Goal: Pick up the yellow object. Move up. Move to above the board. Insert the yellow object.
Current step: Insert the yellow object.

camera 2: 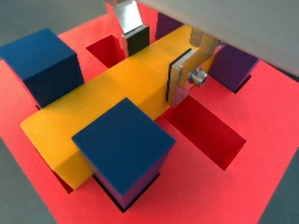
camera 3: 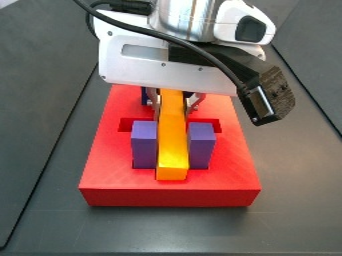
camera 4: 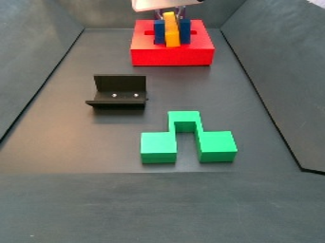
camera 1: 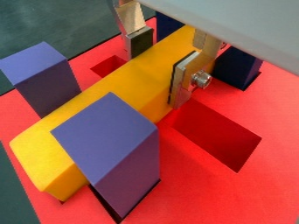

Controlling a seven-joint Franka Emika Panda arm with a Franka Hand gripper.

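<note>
My gripper point(camera 1: 159, 61) clamps the yellow object point(camera 1: 111, 109) — it lies between purple blocks point(camera 1: 107, 153) on the board point(camera 3: 168, 185).

I see my gripper point(camera 1: 162, 61) pointing straight down over the board point(camera 3: 107, 170), low between its upright blocks. In both wrist views the two flat silver fingers point(camera 2: 184, 77) stand on either long side of the yellow object point(camera 1: 111, 109), their dark pads pressed against its faces near its middle; the jaws are narrowed to the bar's width. A screw head shows on the nearer finger. In a side view the white wrist housing point(camera 3: 167, 55) sits level above the fingers, with a black cable looping from it. In a side view the gripper point(camera 4: 169, 13) appears at the far end of the tabletop.
</note>
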